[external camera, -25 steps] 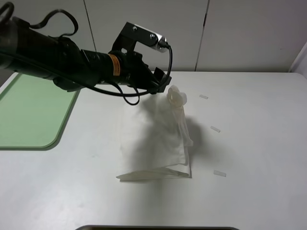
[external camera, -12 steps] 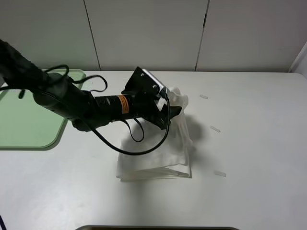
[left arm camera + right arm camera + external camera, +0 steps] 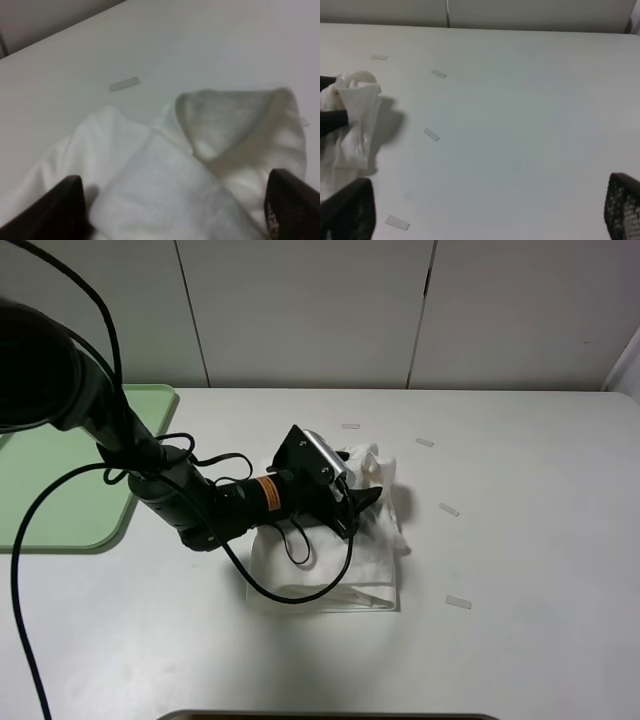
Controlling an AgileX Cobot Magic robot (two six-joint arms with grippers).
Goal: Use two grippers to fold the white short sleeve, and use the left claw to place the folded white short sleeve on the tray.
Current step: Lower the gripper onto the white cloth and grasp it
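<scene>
The white short sleeve (image 3: 335, 562) lies folded into a narrow stack at the table's middle, with its bunched collar end (image 3: 370, 462) at the far side. My left gripper (image 3: 362, 496) lies low over that collar end. In the left wrist view (image 3: 175, 187) its fingers (image 3: 70, 202) stand wide apart with the shirt (image 3: 165, 190) and ribbed collar (image 3: 235, 117) between them. The pale green tray (image 3: 60, 475) sits at the far left, apart from the shirt. My right gripper (image 3: 487, 205) is open over bare table, away from the shirt (image 3: 352, 117), and out of the exterior view.
Small white tape strips (image 3: 449, 510) lie on the white table right of the shirt, with another (image 3: 350, 426) behind it. The left arm and its cables (image 3: 200, 510) stretch from the left across the shirt. A dark edge (image 3: 330, 716) shows at the table's front.
My left arm has come down from a raised hold, laying the shirt's lifted collar end onto the stack. Its jaws now stand apart.
</scene>
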